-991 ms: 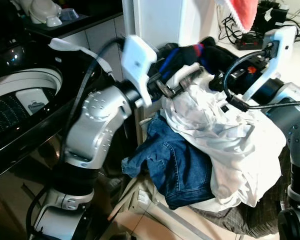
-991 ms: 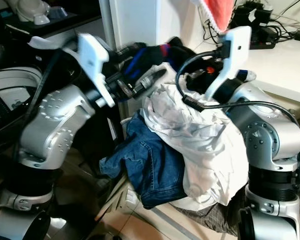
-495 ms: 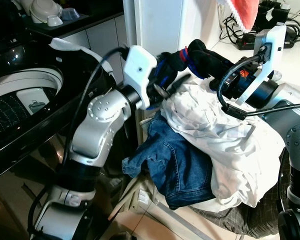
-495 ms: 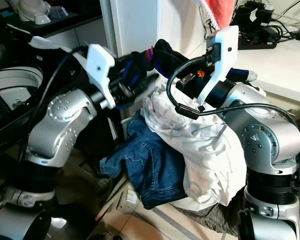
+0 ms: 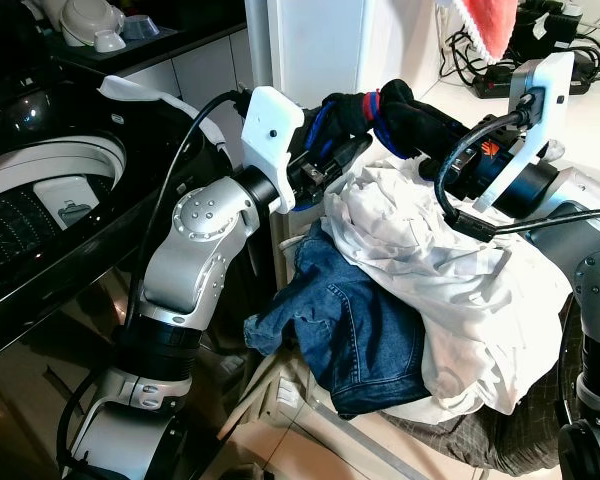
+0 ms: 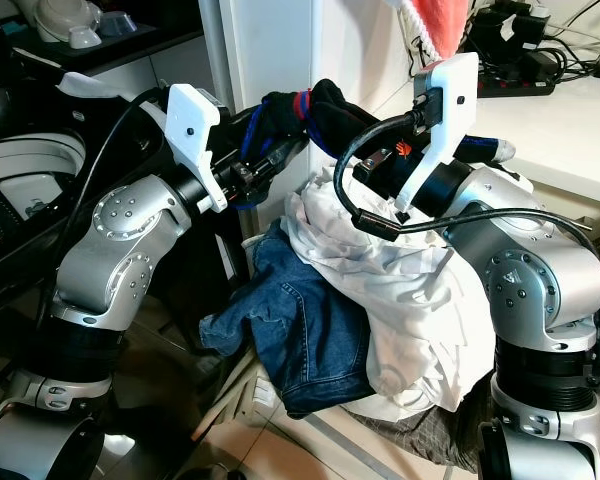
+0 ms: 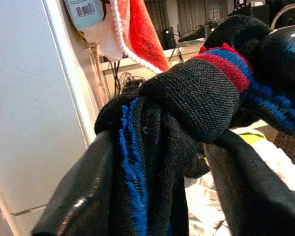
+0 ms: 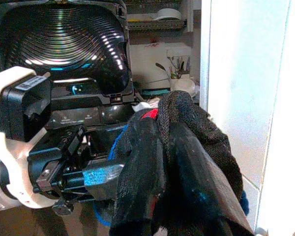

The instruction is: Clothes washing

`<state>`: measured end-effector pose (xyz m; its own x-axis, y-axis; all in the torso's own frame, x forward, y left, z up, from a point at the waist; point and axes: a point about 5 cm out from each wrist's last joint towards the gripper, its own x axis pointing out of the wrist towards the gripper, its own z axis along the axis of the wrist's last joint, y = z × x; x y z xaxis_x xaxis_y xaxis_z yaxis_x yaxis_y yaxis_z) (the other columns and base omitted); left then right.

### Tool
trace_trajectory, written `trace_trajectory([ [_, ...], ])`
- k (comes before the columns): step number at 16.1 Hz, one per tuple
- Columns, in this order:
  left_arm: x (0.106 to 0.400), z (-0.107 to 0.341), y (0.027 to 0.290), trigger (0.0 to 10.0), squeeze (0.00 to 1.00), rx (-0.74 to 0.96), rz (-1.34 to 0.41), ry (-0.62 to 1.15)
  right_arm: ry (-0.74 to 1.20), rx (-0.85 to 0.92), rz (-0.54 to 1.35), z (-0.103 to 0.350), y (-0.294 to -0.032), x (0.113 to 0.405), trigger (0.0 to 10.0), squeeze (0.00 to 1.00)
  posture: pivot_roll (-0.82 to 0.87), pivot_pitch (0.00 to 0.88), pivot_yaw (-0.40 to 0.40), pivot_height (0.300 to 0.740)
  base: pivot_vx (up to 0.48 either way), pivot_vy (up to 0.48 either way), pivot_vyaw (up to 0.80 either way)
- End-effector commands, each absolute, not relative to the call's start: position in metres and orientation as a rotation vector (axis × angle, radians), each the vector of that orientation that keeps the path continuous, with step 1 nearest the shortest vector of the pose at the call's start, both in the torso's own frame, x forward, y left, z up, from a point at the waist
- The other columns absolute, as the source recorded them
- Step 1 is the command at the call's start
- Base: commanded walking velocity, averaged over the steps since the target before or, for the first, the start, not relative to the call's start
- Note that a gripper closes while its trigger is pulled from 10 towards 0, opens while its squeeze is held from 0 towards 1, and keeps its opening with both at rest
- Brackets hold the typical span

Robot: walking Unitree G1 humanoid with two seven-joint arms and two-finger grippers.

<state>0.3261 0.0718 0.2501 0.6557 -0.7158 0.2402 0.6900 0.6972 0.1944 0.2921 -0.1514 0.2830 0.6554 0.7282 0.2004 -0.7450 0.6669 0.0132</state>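
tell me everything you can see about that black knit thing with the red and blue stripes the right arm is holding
The black knit garment looks like thick, soft wool, with a red band and blue stripes near one bunched end. It is crumpled and stretched roughly level between the left end effector and the right end effector, only the right one clamped on it. It hangs above the laundry pile, over the white shirt and blue jeans, in front of the white cabinet panel.

Home laundry corner: washing machine, clothes pile.
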Motion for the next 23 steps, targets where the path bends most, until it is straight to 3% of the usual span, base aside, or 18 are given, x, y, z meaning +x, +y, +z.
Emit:
trace_trajectory([
  [1, 0.328, 0.253, 0.074, 0.0, 0.00, 0.092, -0.793, -0.329, -0.183, 0.090, 0.835, 0.283, -0.153, 0.290, 0.0, 0.00, -0.02, 0.000, 0.089, 0.740, 0.000, 0.000, 0.00],
  [7, 0.334, 0.253, 0.082, 0.0, 0.00, 0.080, -0.737, -0.323, -0.178, 0.085, 0.842, 0.281, -0.149, 0.290, 0.0, 0.00, -0.02, 0.000, 0.092, 0.740, 0.000, 0.000, 0.00],
  [8, 0.336, 0.254, 0.083, 0.0, 0.00, 0.083, -0.727, -0.322, -0.173, 0.078, 0.845, 0.280, -0.149, 0.290, 9.9, 0.00, -0.02, 0.000, 0.092, 0.740, 0.000, 0.000, 0.00],
  [9, 0.337, 0.254, 0.085, 0.0, 0.00, 0.084, -0.715, -0.321, -0.166, 0.084, 0.856, 0.280, -0.148, 0.289, 10.0, 1.00, -0.02, 0.000, 0.092, 0.740, 0.000, 0.000, 0.00],
  [14, 0.346, 0.255, 0.104, 0.0, 0.00, 0.118, -0.626, -0.311, -0.180, 0.077, 0.841, 0.281, -0.147, 0.291, 10.0, 1.00, -0.02, 0.000, 0.091, 0.740, 0.000, 0.000, 0.00],
  [15, 0.357, 0.255, 0.127, 0.0, 0.00, 0.166, -0.491, -0.281, -0.192, 0.055, 0.801, 0.282, -0.149, 0.294, 10.0, 0.00, -0.02, 0.000, 0.091, 0.740, 0.000, 0.000, 0.00],
  [16, 0.363, 0.255, 0.140, 0.0, 0.00, 0.185, -0.404, -0.259, -0.194, 0.051, 0.792, 0.282, -0.149, 0.295, 10.0, 0.00, -0.02, 0.000, 0.092, 0.740, 0.000, 0.000, 0.00],
  [19, 0.380, 0.255, 0.232, 0.0, 0.00, 0.443, 0.133, -0.080, -0.174, 0.020, 0.894, 0.277, -0.133, 0.287, 10.0, 0.00, 0.00, 0.000, 0.083, 0.740, 0.000, 0.000, 0.00],
  [21, 0.383, 0.262, 0.260, 0.0, 0.00, 0.573, 0.287, -0.036, -0.166, 0.031, 0.939, 0.274, -0.119, 0.284, 10.0, 0.00, 0.01, 0.000, 0.076, 0.740, 0.000, 0.000, 0.00],
  [22, 0.386, 0.261, 0.272, 10.0, 0.00, 0.644, 0.369, 0.047, -0.142, 0.036, 0.968, 0.270, -0.106, 0.284, 10.0, 0.00, 0.01, 0.000, 0.080, 0.740, 0.000, 0.000, 0.00],
  [23, 0.387, 0.259, 0.277, 10.0, 0.00, 0.667, 0.408, 0.103, -0.119, 0.036, 0.981, 0.267, -0.098, 0.283, 10.0, 0.00, 0.01, 0.000, 0.082, 0.740, 0.000, 0.000, 0.00],
])
